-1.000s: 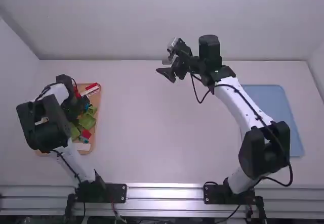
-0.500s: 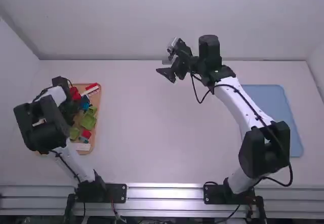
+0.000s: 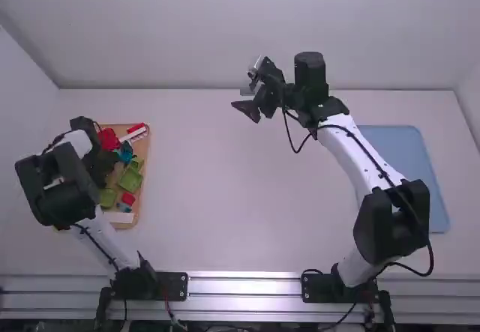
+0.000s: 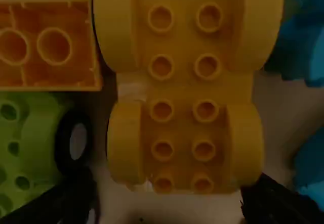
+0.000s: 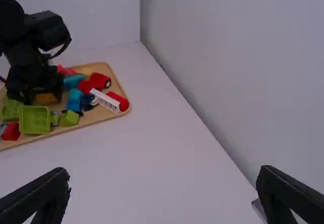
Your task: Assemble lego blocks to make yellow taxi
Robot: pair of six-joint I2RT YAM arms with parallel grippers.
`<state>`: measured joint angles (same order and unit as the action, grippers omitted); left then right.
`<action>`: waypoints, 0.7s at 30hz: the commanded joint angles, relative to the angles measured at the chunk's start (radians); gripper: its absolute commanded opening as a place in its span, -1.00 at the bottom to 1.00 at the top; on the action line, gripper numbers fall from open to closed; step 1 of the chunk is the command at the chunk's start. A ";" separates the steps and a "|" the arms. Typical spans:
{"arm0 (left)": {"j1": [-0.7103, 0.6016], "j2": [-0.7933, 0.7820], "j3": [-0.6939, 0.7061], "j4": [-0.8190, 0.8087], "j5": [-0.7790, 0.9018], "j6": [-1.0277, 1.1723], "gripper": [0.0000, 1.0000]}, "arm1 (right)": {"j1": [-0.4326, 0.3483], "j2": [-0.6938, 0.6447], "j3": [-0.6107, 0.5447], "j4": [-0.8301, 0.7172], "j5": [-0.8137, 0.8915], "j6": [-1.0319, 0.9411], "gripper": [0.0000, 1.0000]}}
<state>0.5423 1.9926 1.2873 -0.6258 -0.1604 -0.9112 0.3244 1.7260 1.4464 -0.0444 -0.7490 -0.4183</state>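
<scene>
Black left gripper [image 4: 168,186] hung wide over the yellow, studded plastic car base [image 4: 183,90], probably to straddle it; black right gripper [image 5: 163,176], also wide, likely left room.

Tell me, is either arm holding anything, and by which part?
Nothing looks held: the left pincer is open, its fingers apart near the yellow vehicle base, and the right pincer is open and empty.

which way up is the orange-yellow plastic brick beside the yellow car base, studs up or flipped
Flipped: in the left wrist view the brick shows its hollow underside, thin walls around two round tubes.
</scene>
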 commanded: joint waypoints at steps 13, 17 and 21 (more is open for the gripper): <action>0.028 0.012 -0.019 0.083 -0.045 0.034 0.75 | 0.002 0.008 0.032 -0.018 -0.006 -0.002 0.97; 0.023 0.012 -0.030 0.112 -0.040 0.044 0.66 | 0.002 0.008 0.032 -0.020 -0.006 -0.002 0.97; 0.021 0.013 -0.032 0.109 -0.071 0.026 0.48 | 0.002 0.008 0.032 -0.023 -0.006 -0.002 0.97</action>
<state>0.5667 1.9926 1.2667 -0.5102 -0.1925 -0.8669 0.3244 1.7260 1.4467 -0.0654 -0.7486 -0.4225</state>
